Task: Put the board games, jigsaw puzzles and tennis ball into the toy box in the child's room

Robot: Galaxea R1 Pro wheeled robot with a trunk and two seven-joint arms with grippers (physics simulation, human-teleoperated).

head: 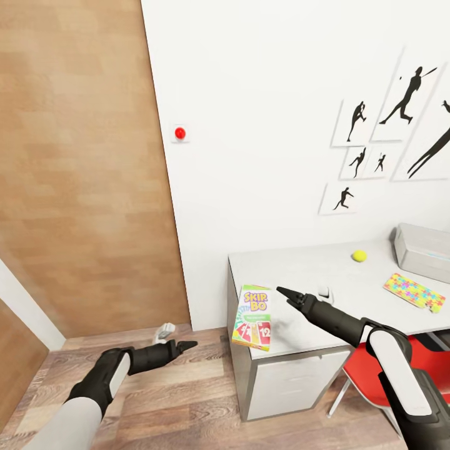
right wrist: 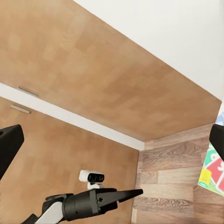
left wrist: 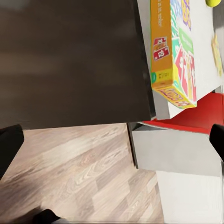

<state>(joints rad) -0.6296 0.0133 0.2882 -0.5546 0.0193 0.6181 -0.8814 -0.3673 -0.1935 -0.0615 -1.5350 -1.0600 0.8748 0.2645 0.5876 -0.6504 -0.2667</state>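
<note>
On the near left corner of the table (head: 312,262), the Skip-Bo board game (head: 252,317) lies flat with its left side overhanging the table's left edge. Its green, yellow and red cover faces up.

Farther back on the pale grey top, the tennis ball (head: 359,255) rests in open space, well apart from the board game. To its right, at the far right of the top against the wall, stands the toy box (head: 422,251), light grey with sloping sides. One jigsaw puzzle (head: 415,292) lies flat just in front of the toy box, its multicoloured pieces facing up. The small white item (head: 325,291) seen against the top near the middle is the right arm's wrist camera.

The right gripper (head: 282,292) is extended over the table, its tip pointing left, just right of the board game's far end and not touching it. In the head view its fingers appear drawn together to a point; in the right wrist view the two fingertips stand at opposite edges of the picture with nothing between them, so its state cannot be determined.

The left gripper (head: 186,344) hangs low over the wooden floor (head: 187,400), left of the table and well clear of it. Its fingers are wide open, as the left wrist view shows. It holds nothing.

A red chair (head: 375,369) stands tucked under the table at the right. White drawers (head: 300,381) form the table's left end. Silhouette posters (head: 400,119) hang on the white wall above the table, and a red button (head: 180,132) is mounted on that wall to the left.
</note>
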